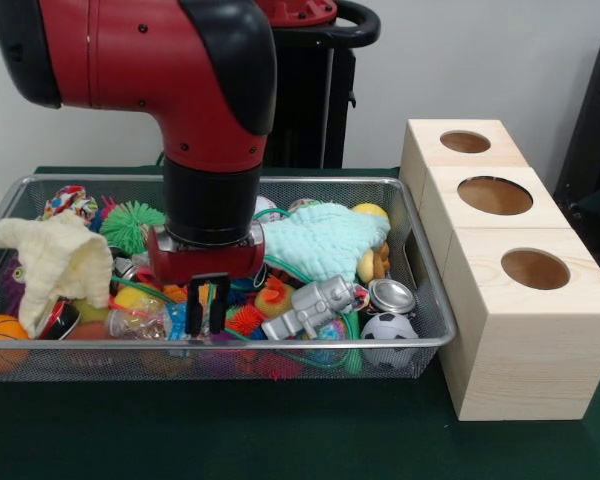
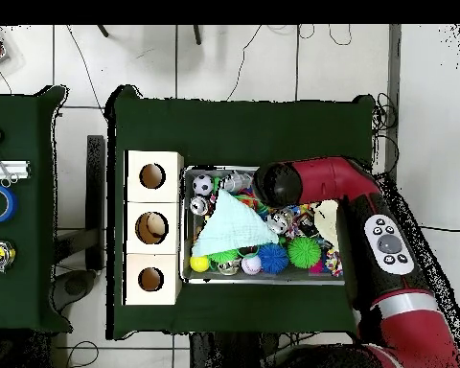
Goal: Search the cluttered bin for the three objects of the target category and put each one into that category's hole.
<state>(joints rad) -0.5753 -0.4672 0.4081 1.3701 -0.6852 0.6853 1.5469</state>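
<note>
The wire mesh bin point(image 1: 425, 300) sits on the green desk point(image 1: 280, 430), filled with mixed small toys and cloths. Just beside it stand three pale wooden boxes point(image 1: 525, 330) in a row, each with one round hole point(image 1: 535, 268) in its top face; in the overhead view the holes run in a line along the bin's short side.

Contents noted in the front view:
- mint-green cloth point(image 1: 325, 240), spread flat over the middle of the pile, roughly triangular from overhead;
- cream cloth point(image 1: 55, 260), bunched and draped at one end;
- green spiky ball point(image 1: 130, 225) next to it;
- small orange basketball point(image 1: 0, 335) in a front corner;
- grey robot figure point(image 1: 315, 305), lying on its side, long axis slanting up toward the boxes;
- soccer ball point(image 1: 388, 328) and a metal can point(image 1: 390, 295) at the boxes' end.

The claw point(image 1: 207, 305) hangs straight down into the bin's front half, fingers point(image 1: 194, 308) slightly parted, nothing visibly pinched between them.
</note>
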